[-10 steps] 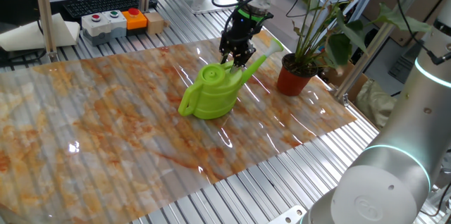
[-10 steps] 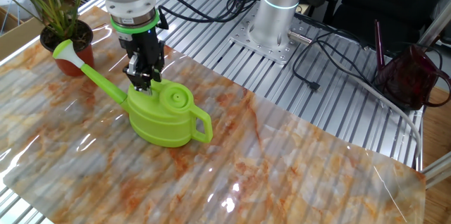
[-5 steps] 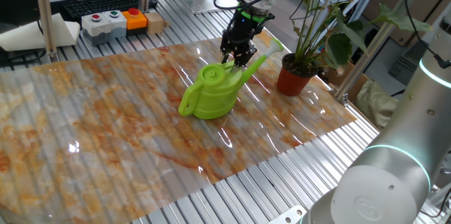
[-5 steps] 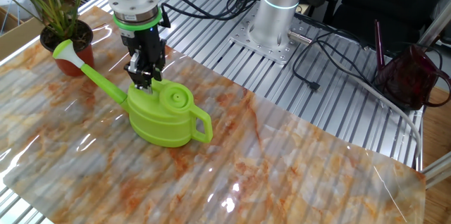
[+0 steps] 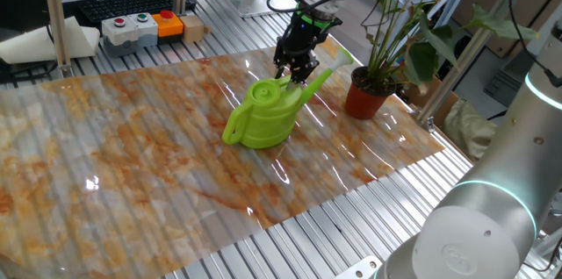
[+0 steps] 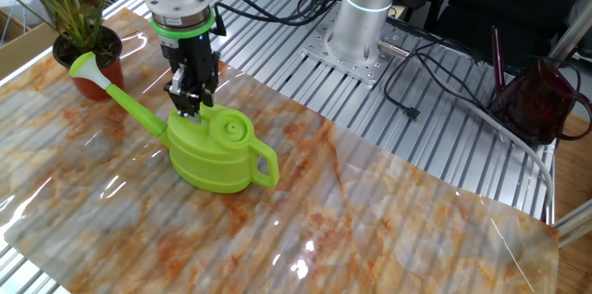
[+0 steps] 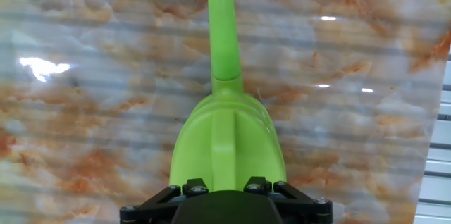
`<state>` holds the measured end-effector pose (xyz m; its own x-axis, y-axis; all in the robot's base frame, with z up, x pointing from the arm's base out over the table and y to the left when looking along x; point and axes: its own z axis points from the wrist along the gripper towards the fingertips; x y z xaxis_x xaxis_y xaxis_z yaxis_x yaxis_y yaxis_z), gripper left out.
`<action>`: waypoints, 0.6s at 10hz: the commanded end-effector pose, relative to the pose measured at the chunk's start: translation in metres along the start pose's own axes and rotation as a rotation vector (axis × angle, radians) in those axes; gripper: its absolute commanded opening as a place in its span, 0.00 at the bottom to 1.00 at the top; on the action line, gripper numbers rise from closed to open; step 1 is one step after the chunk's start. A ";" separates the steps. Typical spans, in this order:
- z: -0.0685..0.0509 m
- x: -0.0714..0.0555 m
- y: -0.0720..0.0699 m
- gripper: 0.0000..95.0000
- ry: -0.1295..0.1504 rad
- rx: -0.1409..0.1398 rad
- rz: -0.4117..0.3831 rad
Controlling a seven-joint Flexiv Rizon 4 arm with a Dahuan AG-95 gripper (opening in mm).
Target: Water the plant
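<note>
The lime-green watering can (image 5: 262, 118) stands on the marbled sheet, its spout pointing at the plant (image 5: 386, 46), which has long stems and dark leaves in a terracotta-red pot (image 5: 366, 100). My gripper (image 5: 293, 72) hangs straight above the can's top, close to it, fingers slightly parted and holding nothing. In the other fixed view the gripper (image 6: 188, 106) is just over the can (image 6: 218, 152), with the pot (image 6: 89, 65) at far left. In the hand view the can (image 7: 227, 143) lies directly below, spout running away; my fingertips are hidden.
A button box (image 5: 140, 26) and a keyboard (image 5: 123, 4) are at the back. The arm's base (image 6: 363, 26) stands on the slatted table beside cables. A dark red object (image 6: 536, 100) sits at the right. The sheet's edge (image 5: 413, 156) is near the pot.
My gripper has tilted slightly more upright, its fingertips staying in place. The can and the plant have not moved.
</note>
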<state>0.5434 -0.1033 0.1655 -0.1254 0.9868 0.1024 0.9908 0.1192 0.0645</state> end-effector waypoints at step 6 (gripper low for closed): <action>0.002 0.002 -0.001 0.20 0.003 -0.011 -0.004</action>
<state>0.5419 -0.1009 0.1638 -0.1318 0.9857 0.1050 0.9892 0.1240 0.0777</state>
